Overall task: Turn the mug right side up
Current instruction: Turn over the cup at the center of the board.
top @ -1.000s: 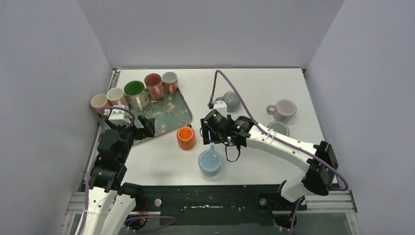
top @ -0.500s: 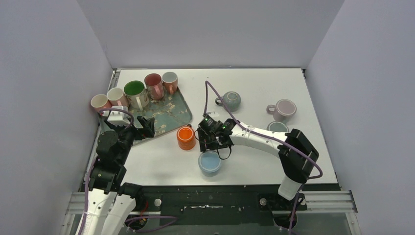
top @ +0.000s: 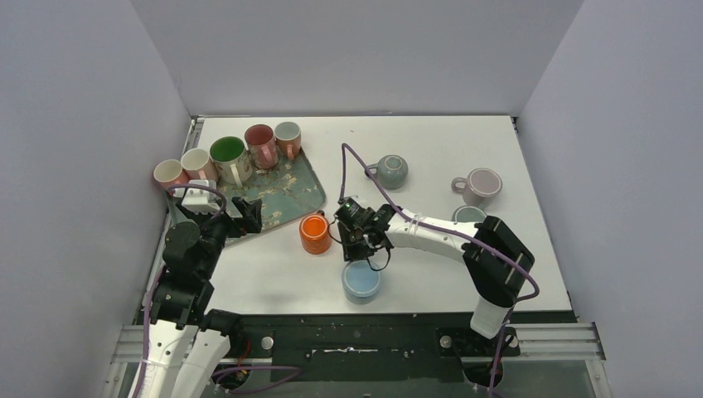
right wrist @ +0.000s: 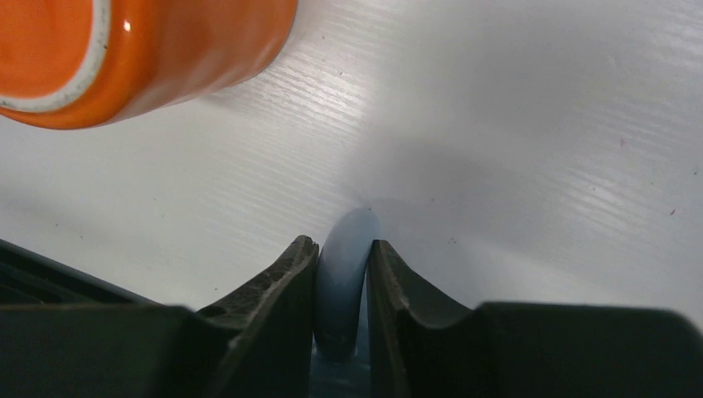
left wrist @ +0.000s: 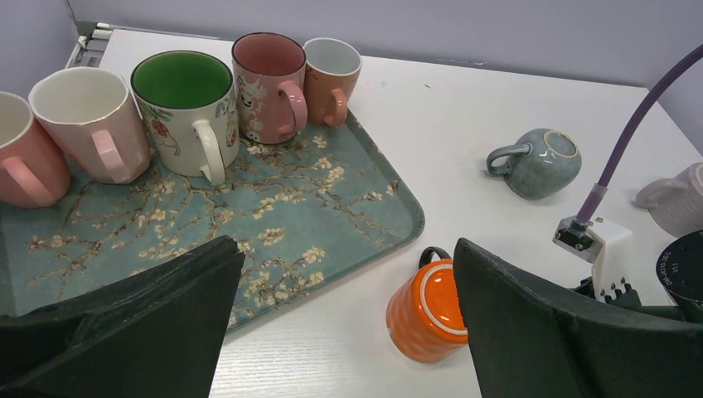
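Observation:
A light blue mug (top: 361, 280) stands near the table's front edge with its handle pointing away from the arms. From above I cannot tell whether its base or its mouth faces up. My right gripper (top: 362, 249) reaches down at the mug's far side. In the right wrist view this gripper (right wrist: 341, 249) is shut on the blue handle (right wrist: 340, 290), with both fingers pressed against it. An orange mug (top: 315, 233) stands upside down just to the left, its white-ringed base up. My left gripper (left wrist: 348, 323) hangs open over the tray's near corner and holds nothing.
A flowered teal tray (top: 303, 192) at the back left carries several upright mugs. A grey mug (top: 391, 171) lies tilted behind the right arm. A pale mauve mug (top: 481, 184) and a greenish one (top: 471, 214) stand at the right.
My right gripper came down over the blue mug's handle and closed on it. The mug slid slightly toward the front edge. The left arm stayed still.

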You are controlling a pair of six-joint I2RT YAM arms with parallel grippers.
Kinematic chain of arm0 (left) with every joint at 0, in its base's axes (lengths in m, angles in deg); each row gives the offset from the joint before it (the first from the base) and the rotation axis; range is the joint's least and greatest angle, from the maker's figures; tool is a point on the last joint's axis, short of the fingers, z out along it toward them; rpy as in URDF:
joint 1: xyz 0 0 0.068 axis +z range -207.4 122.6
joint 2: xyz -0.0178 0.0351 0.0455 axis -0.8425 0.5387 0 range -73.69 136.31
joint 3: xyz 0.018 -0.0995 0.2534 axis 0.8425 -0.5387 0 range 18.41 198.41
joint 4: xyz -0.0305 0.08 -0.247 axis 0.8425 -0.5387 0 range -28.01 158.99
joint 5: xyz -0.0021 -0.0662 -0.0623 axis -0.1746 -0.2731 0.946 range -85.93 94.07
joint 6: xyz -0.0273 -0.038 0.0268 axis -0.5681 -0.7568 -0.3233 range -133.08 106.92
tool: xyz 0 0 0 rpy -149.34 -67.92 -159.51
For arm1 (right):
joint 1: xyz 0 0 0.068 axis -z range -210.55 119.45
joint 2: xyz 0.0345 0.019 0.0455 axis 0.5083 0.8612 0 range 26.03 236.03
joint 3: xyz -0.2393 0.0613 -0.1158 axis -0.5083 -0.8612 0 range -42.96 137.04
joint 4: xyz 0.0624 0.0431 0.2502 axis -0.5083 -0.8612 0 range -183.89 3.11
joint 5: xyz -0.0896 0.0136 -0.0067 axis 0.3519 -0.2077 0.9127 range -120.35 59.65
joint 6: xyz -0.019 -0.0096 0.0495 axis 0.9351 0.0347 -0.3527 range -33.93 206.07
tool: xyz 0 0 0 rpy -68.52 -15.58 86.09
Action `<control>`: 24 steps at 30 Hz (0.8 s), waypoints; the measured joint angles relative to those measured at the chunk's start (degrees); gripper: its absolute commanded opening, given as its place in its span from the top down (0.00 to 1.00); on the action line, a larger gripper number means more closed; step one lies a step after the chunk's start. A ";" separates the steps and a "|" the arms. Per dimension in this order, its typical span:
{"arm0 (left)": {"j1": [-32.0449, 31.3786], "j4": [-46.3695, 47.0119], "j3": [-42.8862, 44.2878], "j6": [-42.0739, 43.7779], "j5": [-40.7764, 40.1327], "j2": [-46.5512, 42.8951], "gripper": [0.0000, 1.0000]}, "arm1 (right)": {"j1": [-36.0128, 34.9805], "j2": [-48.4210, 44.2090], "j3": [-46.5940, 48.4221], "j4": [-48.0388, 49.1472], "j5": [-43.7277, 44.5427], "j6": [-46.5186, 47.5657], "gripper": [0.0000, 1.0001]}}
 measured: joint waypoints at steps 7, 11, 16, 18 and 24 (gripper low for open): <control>0.00 0.00 0.00 0.00 0.02 -0.02 0.03 | 0.11 -1.53 -0.79 0.55 -0.17 4.04 1.00; 0.00 0.02 0.00 0.00 0.13 0.00 0.03 | 0.11 -6.23 -3.96 2.78 0.17 8.74 1.00; 0.35 0.02 -0.02 0.00 0.15 0.13 0.03 | 0.09 -14.75 -8.41 5.29 0.50 14.80 1.00; 0.44 0.04 -0.02 0.00 0.17 0.11 0.03 | 0.02 -16.94 -9.33 6.75 0.87 16.98 1.00; 0.66 0.09 -0.11 -0.02 0.17 0.11 0.03 | -1.29 -20.50 -13.25 12.50 3.13 20.61 0.97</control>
